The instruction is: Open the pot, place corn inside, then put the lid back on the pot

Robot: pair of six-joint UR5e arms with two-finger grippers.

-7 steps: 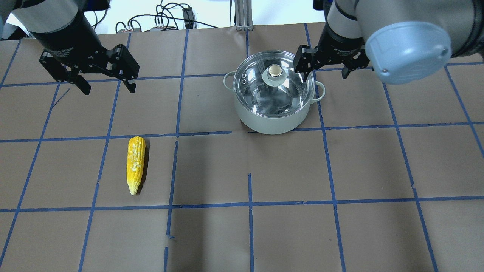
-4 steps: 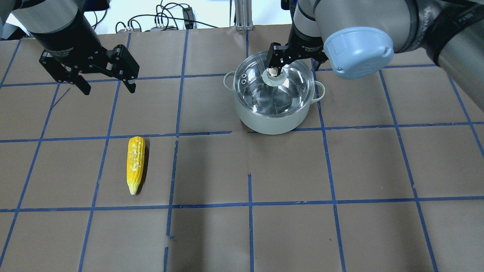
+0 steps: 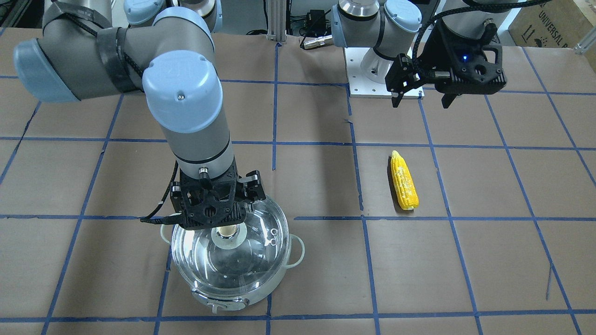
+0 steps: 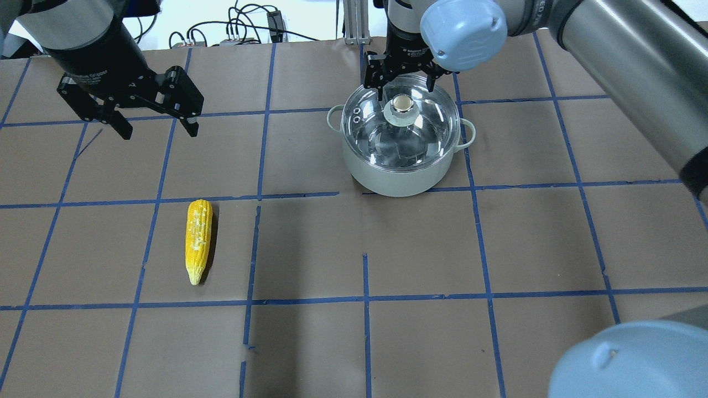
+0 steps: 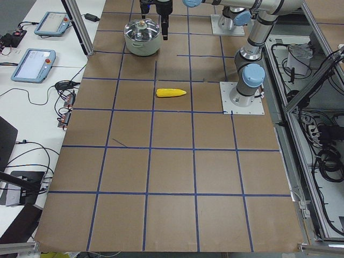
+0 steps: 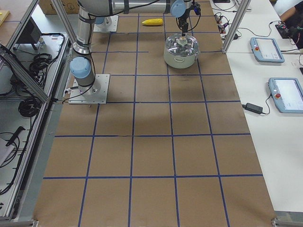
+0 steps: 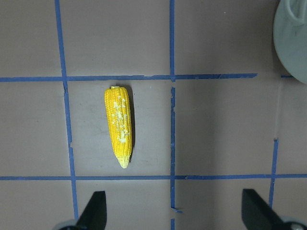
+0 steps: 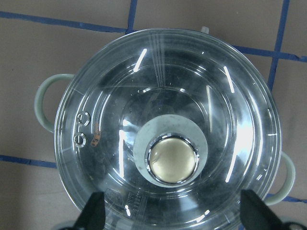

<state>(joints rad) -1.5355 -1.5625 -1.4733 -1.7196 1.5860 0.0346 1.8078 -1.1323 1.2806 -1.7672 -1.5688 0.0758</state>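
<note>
Both pairs of my jaws are released; should the right pair (image 4: 405,87) clench too high on the knob (image 8: 172,159) beneath it, the glass lid (image 8: 230,96) may slip free.

The right arm (image 3: 200,135) and left arm (image 3: 358,25) are fat grey tubes with round light-blue caps (image 3: 181,88) at the bends, and the left gripper (image 4: 160,131) and right gripper (image 4: 405,88) are black with black cables (image 3: 421,37).
</note>
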